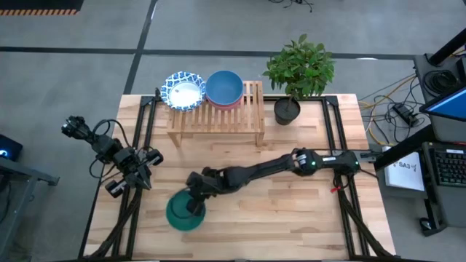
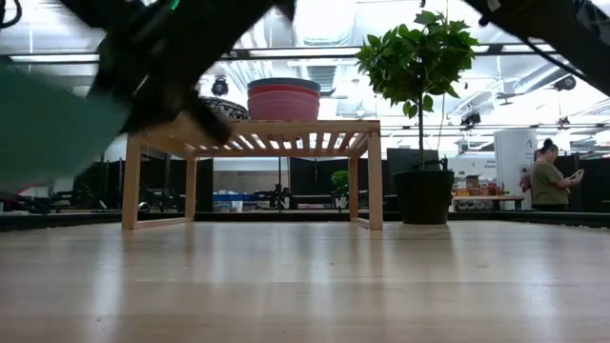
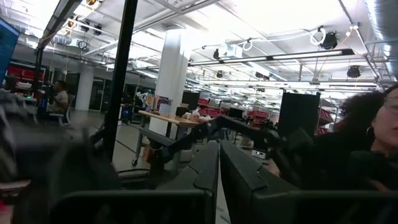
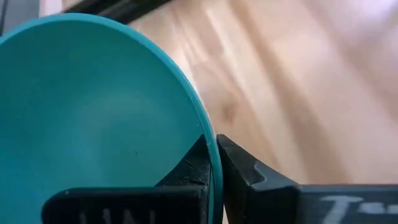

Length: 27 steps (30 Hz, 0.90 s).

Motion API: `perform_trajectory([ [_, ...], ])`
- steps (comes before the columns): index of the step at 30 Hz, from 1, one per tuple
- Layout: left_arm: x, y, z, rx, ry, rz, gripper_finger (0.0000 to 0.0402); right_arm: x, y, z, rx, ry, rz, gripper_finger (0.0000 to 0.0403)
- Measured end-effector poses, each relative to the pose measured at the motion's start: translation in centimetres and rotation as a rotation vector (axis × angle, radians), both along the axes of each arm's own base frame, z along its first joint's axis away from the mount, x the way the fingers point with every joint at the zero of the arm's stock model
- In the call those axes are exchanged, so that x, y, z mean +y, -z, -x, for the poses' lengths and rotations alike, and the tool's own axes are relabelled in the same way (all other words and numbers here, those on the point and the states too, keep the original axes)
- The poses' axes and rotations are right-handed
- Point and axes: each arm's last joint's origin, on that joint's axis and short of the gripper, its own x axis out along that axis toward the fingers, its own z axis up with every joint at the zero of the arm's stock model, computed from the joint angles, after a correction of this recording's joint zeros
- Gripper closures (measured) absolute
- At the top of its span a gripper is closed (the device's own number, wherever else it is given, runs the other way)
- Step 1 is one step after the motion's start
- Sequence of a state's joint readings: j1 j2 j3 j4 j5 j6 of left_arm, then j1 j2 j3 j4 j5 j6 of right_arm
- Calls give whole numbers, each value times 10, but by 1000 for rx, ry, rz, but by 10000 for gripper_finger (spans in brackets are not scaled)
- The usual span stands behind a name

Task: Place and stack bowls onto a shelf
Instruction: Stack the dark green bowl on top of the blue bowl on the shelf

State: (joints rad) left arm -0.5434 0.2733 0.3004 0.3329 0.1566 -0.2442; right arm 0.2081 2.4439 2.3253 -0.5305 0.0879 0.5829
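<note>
Right pincer [image 4: 212,163] clamped on the rim of the green bowl [image 1: 183,212], 1 finger inside and 1 outside, low in the high frame's lower left; rim grip likely chosen for a clean lift. Right arm stretched long and flat across the surface [image 1: 291,218]. Shelf [image 1: 251,116] at upper centre, holding a patterned bowl [image 1: 183,91] and a blue-on-red stack [image 1: 223,87]. Left pincer [image 1: 142,175] parked at left, fingers together.

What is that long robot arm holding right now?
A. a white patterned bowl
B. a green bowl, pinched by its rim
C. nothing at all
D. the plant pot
B: the right gripper has its fingers closed on the rim of the green bowl, low over the table's front part.
</note>
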Motion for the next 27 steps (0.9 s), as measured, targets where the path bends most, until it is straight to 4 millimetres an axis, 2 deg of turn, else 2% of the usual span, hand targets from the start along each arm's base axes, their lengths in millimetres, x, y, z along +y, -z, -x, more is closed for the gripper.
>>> perform_trajectory([
  [3,0,0,0,0,1,0,402,-13,-40,15,5,20,33,393],
  [6,0,0,0,1,1,-1,402,-31,-84,33,-21,84,142,393],
  [11,0,0,0,-5,0,2,402,-71,-162,72,-113,258,361,394],
  [15,0,0,0,-5,0,2,402,-107,-212,103,-181,397,503,394],
  [20,0,0,0,-9,-3,-4,402,-162,-246,134,-191,541,596,394],
  [23,0,0,0,-15,-20,-9,402,-195,-251,145,-170,611,626,394],
  [27,0,0,0,-12,-24,-10,402,-235,-247,150,-139,633,615,394],
])
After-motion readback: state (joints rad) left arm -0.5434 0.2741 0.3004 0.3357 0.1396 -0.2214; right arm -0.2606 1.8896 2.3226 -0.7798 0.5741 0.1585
